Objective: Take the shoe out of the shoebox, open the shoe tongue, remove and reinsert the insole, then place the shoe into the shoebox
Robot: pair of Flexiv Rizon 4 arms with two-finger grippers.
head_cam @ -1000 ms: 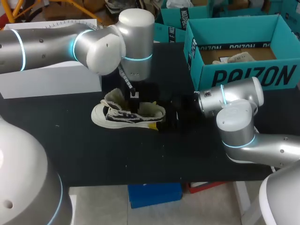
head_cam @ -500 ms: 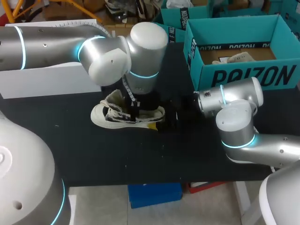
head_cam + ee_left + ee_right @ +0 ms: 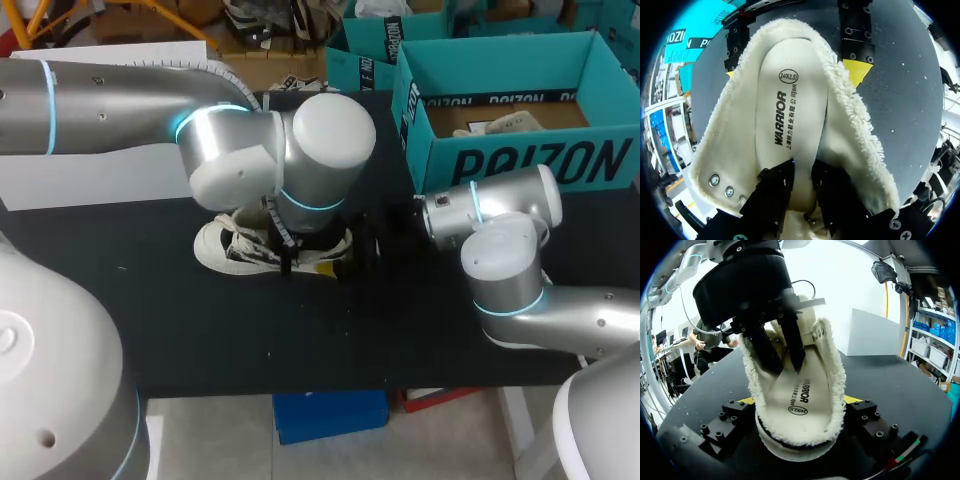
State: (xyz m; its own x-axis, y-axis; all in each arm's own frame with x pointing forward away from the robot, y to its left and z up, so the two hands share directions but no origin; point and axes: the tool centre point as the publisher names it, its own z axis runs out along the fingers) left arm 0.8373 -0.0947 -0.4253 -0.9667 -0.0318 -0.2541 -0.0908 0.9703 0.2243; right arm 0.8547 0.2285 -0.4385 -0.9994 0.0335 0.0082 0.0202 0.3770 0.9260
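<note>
A cream, fleece-lined shoe (image 3: pixel 232 246) with a dark side lies on the black table (image 3: pixel 300 330), toe to the left. My left arm hangs over it, and my left gripper (image 3: pixel 802 192) reaches down into the shoe (image 3: pixel 850 130). Its black fingers (image 3: pixel 792 347) stand narrowly apart, over the front of the white insole (image 3: pixel 790 110), which runs back to the heel. My right gripper (image 3: pixel 800 402) holds the heel (image 3: pixel 800 435) from both sides, one yellow tip (image 3: pixel 856 71) against each side. The teal shoebox (image 3: pixel 520 160) stands open at the back right.
A white box (image 3: pixel 110 175) sits at the back left, behind my left arm. Another teal box (image 3: pixel 365 55) stands at the table's far edge. Crumpled paper (image 3: pixel 505 122) lies inside the shoebox. Bare table lies in front of the shoe.
My left arm has come forward and down over the shoe, its fingers sinking into the opening and covering more of it. The right arm and the shoe have kept still.
</note>
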